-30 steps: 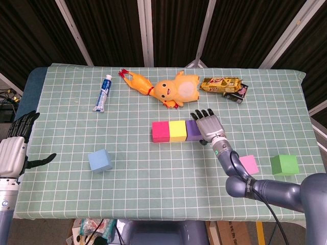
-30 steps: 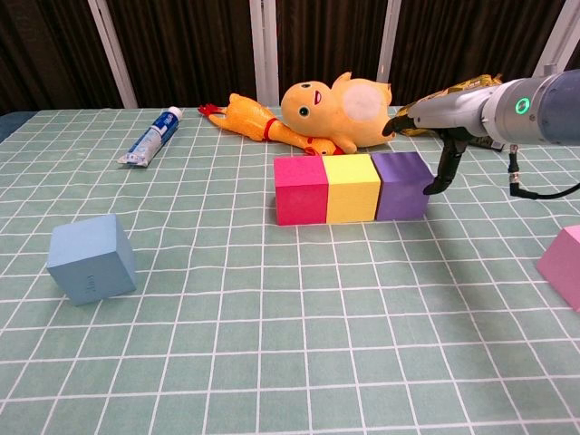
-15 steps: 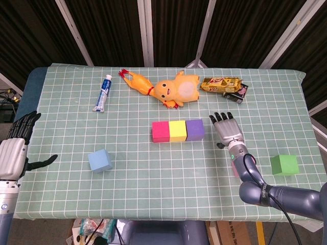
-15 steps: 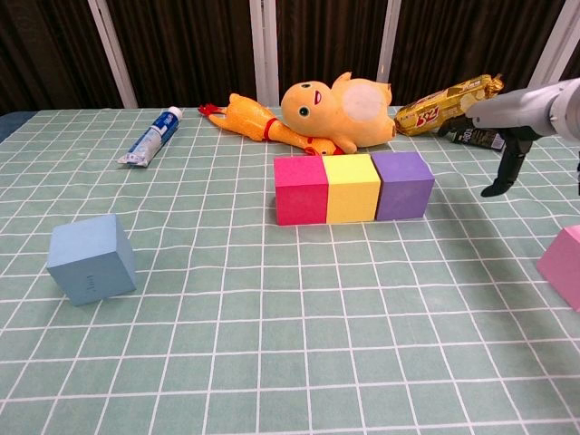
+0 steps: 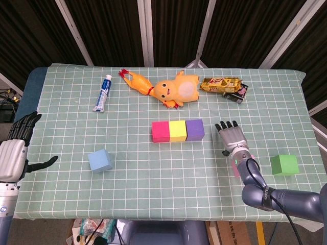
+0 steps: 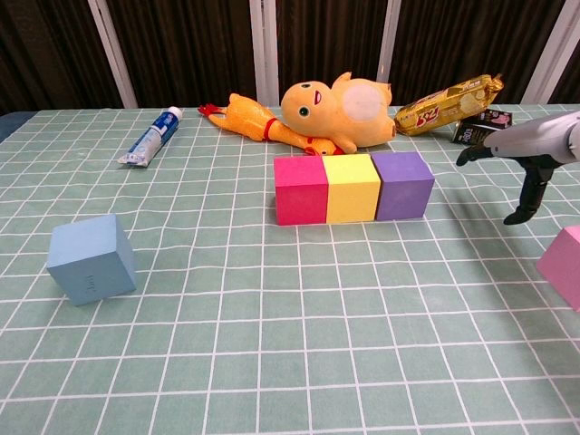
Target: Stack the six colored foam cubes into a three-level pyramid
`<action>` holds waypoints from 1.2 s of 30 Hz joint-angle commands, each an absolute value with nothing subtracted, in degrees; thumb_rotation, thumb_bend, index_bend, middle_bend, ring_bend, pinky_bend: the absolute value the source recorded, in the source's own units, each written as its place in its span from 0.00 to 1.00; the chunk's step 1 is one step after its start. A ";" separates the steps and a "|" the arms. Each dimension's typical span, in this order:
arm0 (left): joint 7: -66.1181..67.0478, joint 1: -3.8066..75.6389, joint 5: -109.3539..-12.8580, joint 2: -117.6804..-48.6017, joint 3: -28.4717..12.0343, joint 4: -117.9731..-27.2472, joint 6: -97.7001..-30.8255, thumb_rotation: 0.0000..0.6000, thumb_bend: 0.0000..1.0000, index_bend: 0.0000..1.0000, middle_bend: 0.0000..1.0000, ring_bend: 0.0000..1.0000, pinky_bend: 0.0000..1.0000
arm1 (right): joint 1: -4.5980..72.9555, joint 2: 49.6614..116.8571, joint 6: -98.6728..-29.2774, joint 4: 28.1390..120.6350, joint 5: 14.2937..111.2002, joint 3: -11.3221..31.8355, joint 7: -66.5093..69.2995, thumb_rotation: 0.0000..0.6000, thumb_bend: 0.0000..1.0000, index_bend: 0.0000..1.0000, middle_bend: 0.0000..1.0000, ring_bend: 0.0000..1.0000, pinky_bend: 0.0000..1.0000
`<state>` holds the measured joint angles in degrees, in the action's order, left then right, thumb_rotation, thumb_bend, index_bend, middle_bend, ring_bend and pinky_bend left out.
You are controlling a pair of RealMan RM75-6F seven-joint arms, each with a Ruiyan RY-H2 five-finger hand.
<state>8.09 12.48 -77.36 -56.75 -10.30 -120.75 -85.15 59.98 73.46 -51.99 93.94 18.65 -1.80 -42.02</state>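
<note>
Green gridded cloth covers the table [image 5: 153, 194]. Magenta cube [image 5: 160, 131], yellow cube [image 5: 178, 130] and purple cube [image 5: 195, 129] sit touching in a row. Right robot hand [image 5: 232, 137] hovers beside them, fingers spread, empty. Left robot hand [image 5: 14, 153] hangs open at the table's edge. Blue cube [image 5: 99, 160] and green cube [image 5: 284, 164] lie apart.

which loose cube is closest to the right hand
The pink cube, just beside the right hand; the green cube and blue cube sit farther off.

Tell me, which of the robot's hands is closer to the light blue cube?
Left. The left hand hovers off the table edge beside the light blue cube; the right hand is beyond the cube row.
</note>
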 commanded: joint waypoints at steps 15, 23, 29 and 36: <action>7.84 12.40 -77.49 -56.60 -10.19 -120.84 -84.90 1.00 0.11 0.00 0.02 0.00 0.02 | 59.78 75.38 -52.33 94.86 19.05 -1.37 -42.13 1.00 0.27 0.00 0.00 0.03 0.00; 7.69 12.41 -77.44 -56.61 -10.21 -120.74 -84.77 1.00 0.11 0.00 0.02 0.00 0.02 | 59.95 75.65 -52.36 95.06 19.00 -1.12 -42.31 1.00 0.27 0.00 0.00 0.03 0.00; 7.72 12.46 -77.39 -56.68 -10.11 -120.67 -84.52 1.00 0.11 0.00 0.02 0.00 0.02 | 59.94 75.56 -52.28 95.66 19.45 -1.02 -42.21 1.00 0.27 0.00 0.00 0.03 0.00; 7.70 12.35 -77.46 -56.64 -10.19 -120.78 -84.76 1.00 0.11 0.00 0.02 0.00 0.02 | 59.92 75.81 -52.27 96.04 20.06 -1.02 -42.12 1.00 0.27 0.00 0.00 0.03 0.00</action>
<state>7.70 12.36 -77.46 -56.65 -10.18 -120.78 -84.76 59.92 75.80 -52.27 96.03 20.05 -1.03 -42.13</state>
